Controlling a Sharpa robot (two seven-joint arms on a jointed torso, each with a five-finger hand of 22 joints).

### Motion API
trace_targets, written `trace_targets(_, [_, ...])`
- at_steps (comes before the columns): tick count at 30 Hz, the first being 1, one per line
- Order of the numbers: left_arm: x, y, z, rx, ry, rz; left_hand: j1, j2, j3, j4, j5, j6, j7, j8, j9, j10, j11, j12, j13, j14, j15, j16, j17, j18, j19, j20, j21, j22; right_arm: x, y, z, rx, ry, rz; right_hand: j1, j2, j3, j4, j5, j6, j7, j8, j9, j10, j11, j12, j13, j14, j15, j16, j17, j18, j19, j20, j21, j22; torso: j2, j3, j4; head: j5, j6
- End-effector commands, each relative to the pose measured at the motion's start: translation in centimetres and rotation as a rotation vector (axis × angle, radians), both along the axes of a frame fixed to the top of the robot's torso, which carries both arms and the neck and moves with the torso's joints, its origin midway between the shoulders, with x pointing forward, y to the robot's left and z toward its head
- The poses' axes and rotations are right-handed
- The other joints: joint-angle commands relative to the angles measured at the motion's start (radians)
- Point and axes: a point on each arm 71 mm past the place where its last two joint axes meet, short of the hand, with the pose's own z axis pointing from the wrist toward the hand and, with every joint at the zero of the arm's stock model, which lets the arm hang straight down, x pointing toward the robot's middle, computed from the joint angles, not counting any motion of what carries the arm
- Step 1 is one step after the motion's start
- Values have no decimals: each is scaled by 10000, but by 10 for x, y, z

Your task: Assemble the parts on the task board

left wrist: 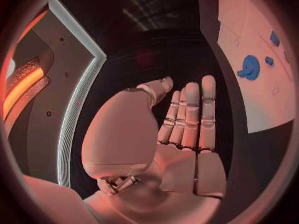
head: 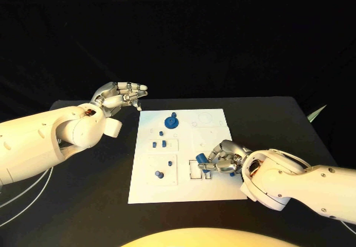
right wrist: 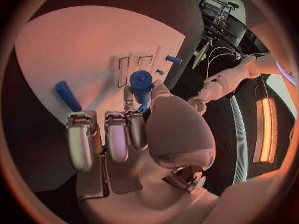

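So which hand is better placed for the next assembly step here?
Probably the right. The right hand is down over the task board, fingers curled around a blue part by the slots. The left hand hangs open off the board's far corner, holding nothing.

A matt black table (head: 89, 206), cloth-like and without shine, fills most of the frame. At its centre lies the task board (head: 215, 193), a flat white plate with a smooth, dull finish like matt plastic. The small blue parts on it, such as the round part (head: 171, 122) near the top of the board, look like smooth moulded plastic. From the left and right edges come arms in glossy white plastic shells. The left hand (head: 122, 94), upper left of centre, and the right hand (head: 223, 159), lower right of centre, are silver with a metallic sheen. The right hand holds a blue cylinder (right wrist: 141, 82) of satin, slightly reflective plastic.
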Motion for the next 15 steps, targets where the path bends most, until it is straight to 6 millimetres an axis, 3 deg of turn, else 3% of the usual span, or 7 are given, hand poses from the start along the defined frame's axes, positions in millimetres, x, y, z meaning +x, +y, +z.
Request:
trace_targets(1, [-1,-3,1,-108,-42,-176,13,78,-8,-9,23,-87,150,-16,-10,-12,19,-17,-10,-49,-21,-55,-11,156,36,0,-30,-9,-2,4,-5,-30,481,23,-90,84,113,-1,-17,453,-401,73,21,440,-80,35,1805,953,-70,47,2085,-177,1002,-56,31,2527,3,1,-5,7,-22])
trace_targets(15, [-1,-3,1,-106,-39,-180,32,74,-10,-19,20,-86,155,-8,-14,-11,23,-10,-17,-53,-21,-59,-13,154,43,-4,-26,-8,-3,15,-8,-103,625,319,-193,93,185,1,52,625,-470,146,36,471,-138,61,1834,971,-117,79,2178,-196,1026,-91,108,2574,2,16,-14,27,-19])
